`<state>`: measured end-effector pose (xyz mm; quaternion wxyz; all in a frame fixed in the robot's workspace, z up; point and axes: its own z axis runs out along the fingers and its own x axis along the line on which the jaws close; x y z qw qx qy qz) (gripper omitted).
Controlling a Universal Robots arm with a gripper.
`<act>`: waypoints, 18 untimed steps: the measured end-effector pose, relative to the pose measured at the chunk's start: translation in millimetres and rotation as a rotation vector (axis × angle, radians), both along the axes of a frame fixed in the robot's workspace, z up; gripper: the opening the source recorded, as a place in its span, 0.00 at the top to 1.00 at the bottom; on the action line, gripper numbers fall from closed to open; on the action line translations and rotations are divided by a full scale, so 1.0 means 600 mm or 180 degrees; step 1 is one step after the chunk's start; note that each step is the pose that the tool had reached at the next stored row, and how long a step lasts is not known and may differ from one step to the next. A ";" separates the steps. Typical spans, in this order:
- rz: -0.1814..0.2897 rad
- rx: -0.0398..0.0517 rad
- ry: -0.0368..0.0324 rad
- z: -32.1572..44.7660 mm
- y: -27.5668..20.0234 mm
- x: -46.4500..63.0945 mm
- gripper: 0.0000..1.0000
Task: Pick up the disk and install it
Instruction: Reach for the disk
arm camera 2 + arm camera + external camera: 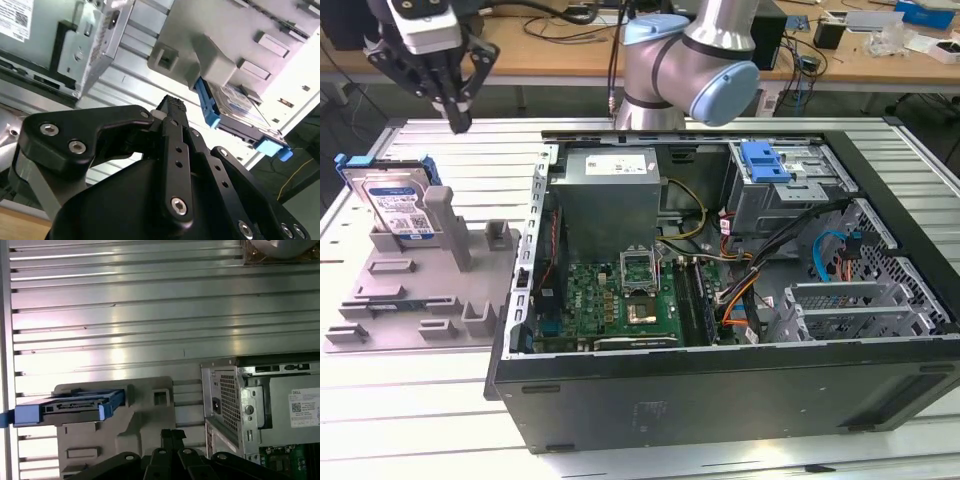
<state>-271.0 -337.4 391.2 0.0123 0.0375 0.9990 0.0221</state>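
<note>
The disk [397, 202], a silver drive with a white-and-blue label in a blue carrier frame, leans upright in a grey holder [420, 295] on the exterior view's left. My gripper [458, 122] hangs above and behind it, a little toward the exterior view's right, apart from it. Its fingers are shut together with nothing between them. In the second wrist view the fingertips [172, 106] meet, with the disk [235, 107] beyond them. The first wrist view has the disk [70, 405] edge-on in the holder and the fingertips [170, 434] closed beside it.
An open computer case [510, 380] lies on the slatted metal table [430, 410], beside the holder. Inside are a grey power supply box [610, 195], a motherboard [620, 300], cables and a drive cage with a blue clip [765, 160]. The arm's base [690, 70] stands behind the case.
</note>
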 end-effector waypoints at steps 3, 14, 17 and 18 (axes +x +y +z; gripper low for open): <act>0.0001 0.0000 0.0000 -0.001 0.0136 -0.029 0.89; 0.0000 0.0000 0.0000 -0.002 0.0473 -0.102 0.89; 0.0000 0.0000 0.0000 -0.003 0.0562 -0.124 0.89; 0.0000 0.0000 0.0000 -0.003 0.0587 -0.132 0.89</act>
